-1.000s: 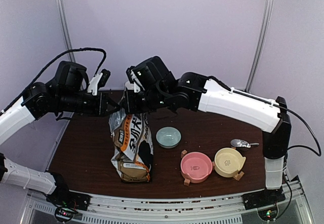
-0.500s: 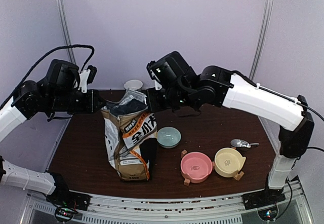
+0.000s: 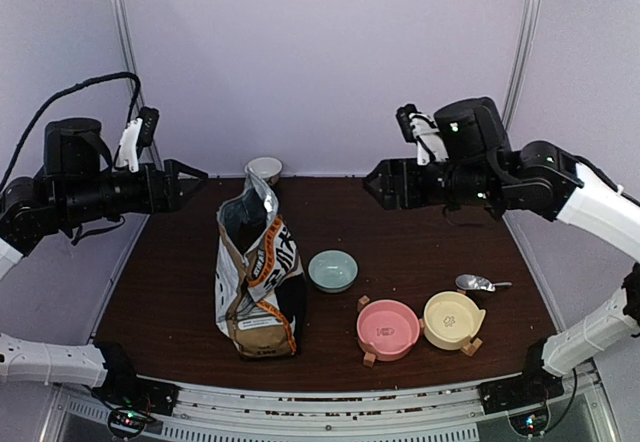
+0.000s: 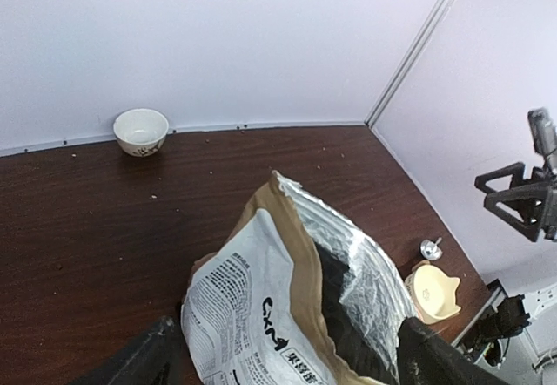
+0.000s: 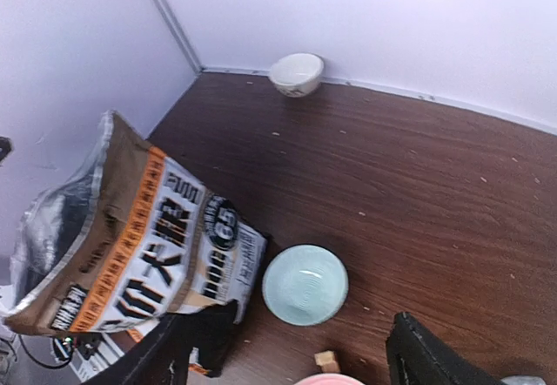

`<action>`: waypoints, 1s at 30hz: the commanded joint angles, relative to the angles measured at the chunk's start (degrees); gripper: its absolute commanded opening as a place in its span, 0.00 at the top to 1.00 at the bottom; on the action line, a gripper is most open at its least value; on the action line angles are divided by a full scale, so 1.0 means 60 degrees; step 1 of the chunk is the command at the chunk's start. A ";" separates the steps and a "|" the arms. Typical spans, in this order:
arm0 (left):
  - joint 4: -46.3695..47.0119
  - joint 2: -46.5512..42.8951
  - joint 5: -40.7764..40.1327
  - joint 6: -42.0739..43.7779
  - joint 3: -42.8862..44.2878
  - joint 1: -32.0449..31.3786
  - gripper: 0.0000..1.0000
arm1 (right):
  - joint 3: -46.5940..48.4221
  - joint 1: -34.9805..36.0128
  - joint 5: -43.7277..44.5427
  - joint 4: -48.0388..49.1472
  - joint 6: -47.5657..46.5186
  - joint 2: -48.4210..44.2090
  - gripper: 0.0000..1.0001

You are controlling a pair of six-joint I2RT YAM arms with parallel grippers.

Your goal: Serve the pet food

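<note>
The brown-and-white printed bag [image 3: 258, 274] stands upright left of the table's middle, its top open and its foil lining showing [image 4: 374, 272]. The bag's inside is dark, and the pet food is hidden from every view. My left gripper [image 3: 186, 174] hangs in the air to the left of the bag top, open and holding nothing. In the left wrist view the bag [image 4: 261, 307] lies below the left gripper [image 4: 289, 326], apart from its fingers. My right gripper [image 3: 378, 184] is open, up and to the right of the bag, over the light teal bowl [image 5: 305, 284].
The teal bowl [image 3: 332, 270] sits just right of the bag. A pink bowl [image 3: 388, 328] and a yellow bowl [image 3: 452, 319] rest on wooden stands near the front right. A silver scoop [image 3: 480, 283] lies behind the yellow bowl. A small white bowl [image 3: 264, 169] stands by the back wall.
Both grippers were shut on the bag's top; they have opened, let go and drawn apart, the left one leftward, the right one rightward. The bag now stands alone, mouth open.
</note>
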 commanded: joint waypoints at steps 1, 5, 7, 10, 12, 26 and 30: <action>0.0276 -0.0466 -0.0051 -0.0029 -0.0384 0.0580 0.10 | -0.2627 -0.1690 0.0031 -0.0822 0.0463 -0.1504 0.20; 0.0377 -0.0494 0.0993 -0.0517 -0.0775 0.1358 0.10 | -0.5244 -0.4110 -0.0251 -0.0815 0.1521 -0.3066 0.20; 0.0640 -0.0474 0.1159 -0.0643 -0.0989 0.1457 0.10 | -0.6427 -0.5233 -0.0512 -0.0513 0.2202 -0.3669 0.20; 0.0739 -0.0305 0.1228 -0.0720 -0.1045 0.1477 0.11 | -0.7943 -0.6529 -0.0826 0.0383 0.2921 -0.4695 0.19; 0.0709 -0.0162 0.1244 -0.0715 -0.0975 0.1481 0.11 | -0.8590 -0.7251 -0.0864 0.0714 0.3244 -0.5076 0.21; 0.0757 0.0065 0.1407 -0.0779 -0.0870 0.1475 0.12 | -1.0443 -0.8936 -0.2813 0.3438 0.3940 -0.3691 0.48; 0.0761 0.0063 0.1397 -0.0794 -0.0830 0.1478 0.12 | -1.0800 -0.8945 -0.2911 0.3830 0.4153 -0.3419 0.55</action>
